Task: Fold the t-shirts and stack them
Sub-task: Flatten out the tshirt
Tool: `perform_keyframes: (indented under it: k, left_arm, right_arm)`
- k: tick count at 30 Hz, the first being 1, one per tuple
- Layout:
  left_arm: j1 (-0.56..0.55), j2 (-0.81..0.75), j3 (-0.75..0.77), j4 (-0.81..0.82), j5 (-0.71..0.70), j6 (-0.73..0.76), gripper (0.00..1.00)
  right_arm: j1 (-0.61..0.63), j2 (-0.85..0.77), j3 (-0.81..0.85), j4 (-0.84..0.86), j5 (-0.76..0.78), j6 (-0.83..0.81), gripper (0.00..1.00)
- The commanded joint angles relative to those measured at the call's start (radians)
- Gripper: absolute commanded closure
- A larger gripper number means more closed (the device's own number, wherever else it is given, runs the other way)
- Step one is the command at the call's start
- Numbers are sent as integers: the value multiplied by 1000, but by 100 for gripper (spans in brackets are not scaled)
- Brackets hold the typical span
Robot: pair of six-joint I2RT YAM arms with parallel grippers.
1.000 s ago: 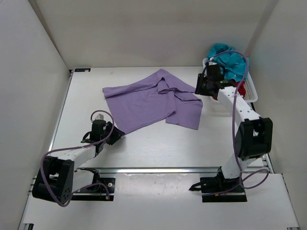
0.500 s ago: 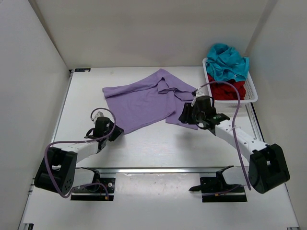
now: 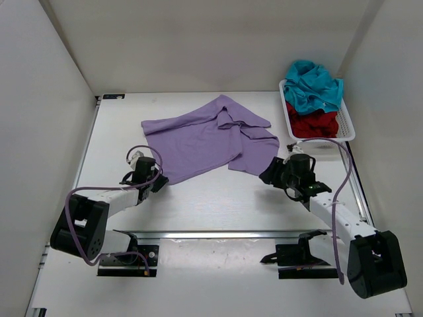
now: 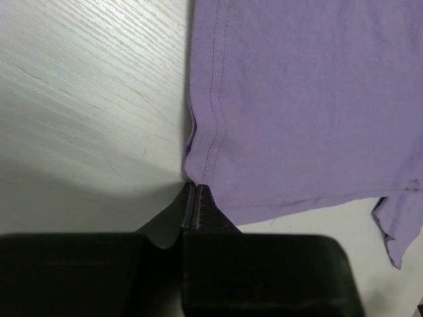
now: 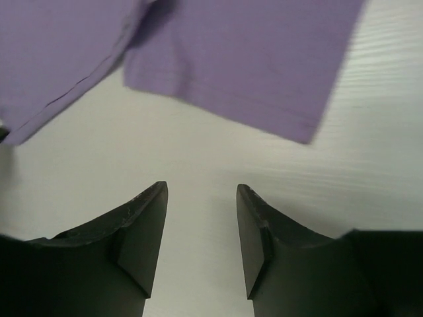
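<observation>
Jaws of our left gripper (image 4: 193,201) pinch shut on the near hem corner of the limp lavender fabric t-shirt (image 3: 198,142), which lies rumpled on the white table (image 3: 218,198). Our right gripper (image 5: 201,228) gapes empty beside another corner. We judge it light, floppy, best held by corners.

My table (image 3: 218,198) is a white board with a fine wood grain, visible close up in the left wrist view (image 4: 79,99). A white plastic mesh basket (image 3: 322,140) sits in its far right corner. A small black fitting (image 3: 113,96) marks the far left corner. A metal rail (image 3: 218,234) runs along the near edge. White wall panels (image 3: 198,46) enclose the left, far and right sides.
</observation>
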Motion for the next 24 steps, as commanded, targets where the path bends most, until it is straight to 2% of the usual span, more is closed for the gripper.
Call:
perform_keyframes:
  k: [1, 5, 6, 12, 17, 19, 22, 24]
  left_arm:
    - [-4, -31, 23, -44, -28, 14, 100]
    - [53, -111, 46, -65, 20, 83, 100]
    - [77, -142, 56, -115, 40, 117, 100]
    - [223, -258, 153, -235, 158, 282, 100]
    - [226, -291, 147, -238, 175, 333, 100]
    - [222, -286, 141, -223, 190, 339, 100]
    - [213, -288, 136, -196, 212, 336, 100]
    - [199, -286, 141, -182, 210, 338, 100]
  right_arm:
    - [-83, -22, -25, 34, 47, 20, 54]
    - [-154, 68, 18, -7, 102, -12, 53]
    - [-154, 103, 35, -1, 127, -20, 52]
    - [-70, 291, 122, -10, 222, -21, 52]
    - [5, 397, 162, -31, 262, 0, 53]
    - [25, 423, 184, -59, 292, 8, 56]
    - [39, 444, 173, -78, 309, 28, 67]
    - [44, 447, 171, -91, 317, 36, 81]
